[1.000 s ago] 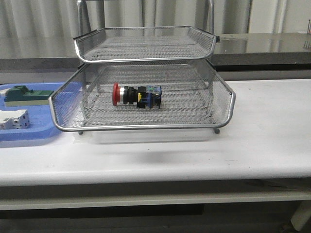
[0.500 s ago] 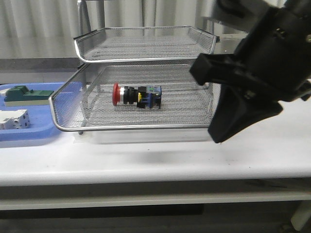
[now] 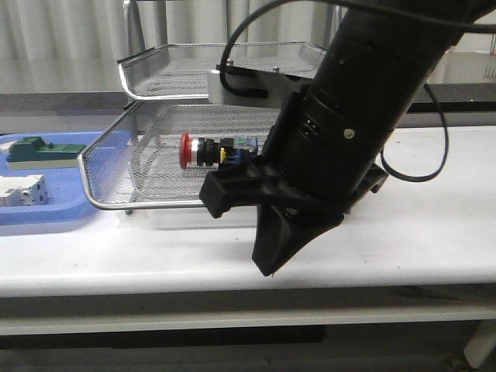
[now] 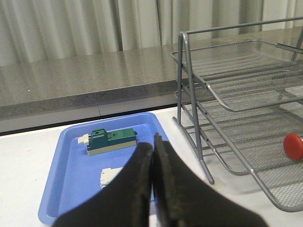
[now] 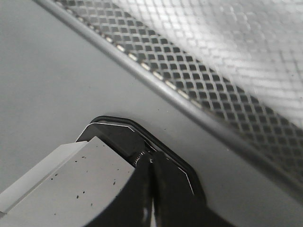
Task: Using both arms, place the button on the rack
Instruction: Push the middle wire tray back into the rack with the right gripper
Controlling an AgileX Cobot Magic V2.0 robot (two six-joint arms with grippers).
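Button: lies on its side in the pulled-out lower drawer of the rack, red head toward the blue tray, yellow-and-blue end block toward the right arm. Only its red head shows in the left wrist view, inside the mesh drawer.

Rack: stands on the white table, upper tier pushed back above the open drawer, chrome rim to the front.

Right gripper: large and close to the front camera, hanging in front of the drawer's rim and covering its right half. Fingers pressed together, nothing between them.

Left gripper: held back in front of the tray and rack, raised and pointing level. Fingers closed tip to tip, holding nothing.

Blue tray: on the table just beside the rack. It holds a green block and a white breaker.
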